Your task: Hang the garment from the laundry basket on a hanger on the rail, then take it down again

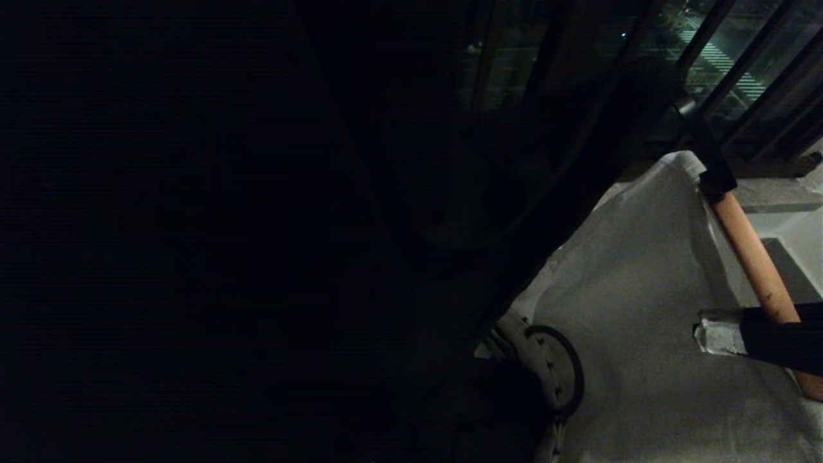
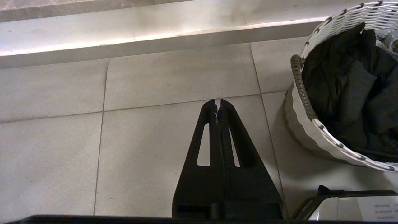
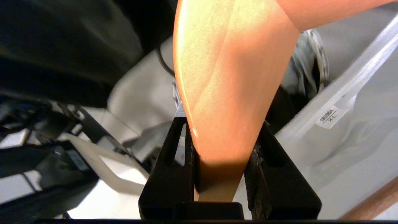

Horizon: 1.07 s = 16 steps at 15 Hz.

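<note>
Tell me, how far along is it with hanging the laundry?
Done: a pale grey garment is draped on the wooden hanger. In hand: the right gripper clamps that hanger. No rail is in view, so hanging looks unfinished. Dark clothes remain in the woven laundry basket; the left gripper is shut, idle.

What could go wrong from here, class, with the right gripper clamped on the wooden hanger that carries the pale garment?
The right gripper pinches the wooden hanger at a narrow part, so it might twist or slip. The pale garment drapes loosely near the laundry basket and could snag on its handle or slide off.
</note>
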Tool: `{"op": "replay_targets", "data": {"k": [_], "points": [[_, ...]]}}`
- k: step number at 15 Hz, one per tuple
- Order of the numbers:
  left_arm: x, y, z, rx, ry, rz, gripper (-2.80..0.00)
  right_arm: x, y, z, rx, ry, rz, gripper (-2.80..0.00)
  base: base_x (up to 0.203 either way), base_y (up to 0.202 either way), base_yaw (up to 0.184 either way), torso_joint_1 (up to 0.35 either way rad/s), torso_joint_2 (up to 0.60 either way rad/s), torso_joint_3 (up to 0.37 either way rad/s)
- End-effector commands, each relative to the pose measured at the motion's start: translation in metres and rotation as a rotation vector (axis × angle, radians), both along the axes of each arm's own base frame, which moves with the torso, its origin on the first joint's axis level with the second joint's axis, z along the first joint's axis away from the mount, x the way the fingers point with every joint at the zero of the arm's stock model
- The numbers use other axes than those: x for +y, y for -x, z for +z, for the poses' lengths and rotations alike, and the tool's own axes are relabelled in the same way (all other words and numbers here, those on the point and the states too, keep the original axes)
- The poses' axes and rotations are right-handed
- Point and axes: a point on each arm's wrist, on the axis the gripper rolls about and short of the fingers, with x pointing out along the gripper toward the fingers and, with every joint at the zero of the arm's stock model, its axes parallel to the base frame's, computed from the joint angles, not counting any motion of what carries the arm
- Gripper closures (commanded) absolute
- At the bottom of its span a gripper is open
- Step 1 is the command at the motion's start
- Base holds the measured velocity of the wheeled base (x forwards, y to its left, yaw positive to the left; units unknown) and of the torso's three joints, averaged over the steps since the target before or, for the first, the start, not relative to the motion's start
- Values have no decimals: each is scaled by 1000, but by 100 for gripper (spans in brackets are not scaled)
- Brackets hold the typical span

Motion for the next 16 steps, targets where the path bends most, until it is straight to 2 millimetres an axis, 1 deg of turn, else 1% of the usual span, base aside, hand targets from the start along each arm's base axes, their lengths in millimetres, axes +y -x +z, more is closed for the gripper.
{"op": "replay_targets", "data": {"k": [1,3,4,11,16], "points": [[0,0,-1,2,0,0,0,2,-5,-10,33,27,-2,0,0,0,0,0,0,0],[0,0,-1,2,0,0,0,4,-8,-17,63,45,2,0,0,0,0,0,0,0],[0,0,-1,2,0,0,0,6,-10,-25,87,61,5,0,0,0,0,0,0,0],[0,0,-1,2,0,0,0,23,-35,-92,310,248,71,0,0,0,0,0,0,0],[0,0,-1,2,0,0,0,33,-51,-127,396,312,83,0,0,0,0,0,0,0]]}}
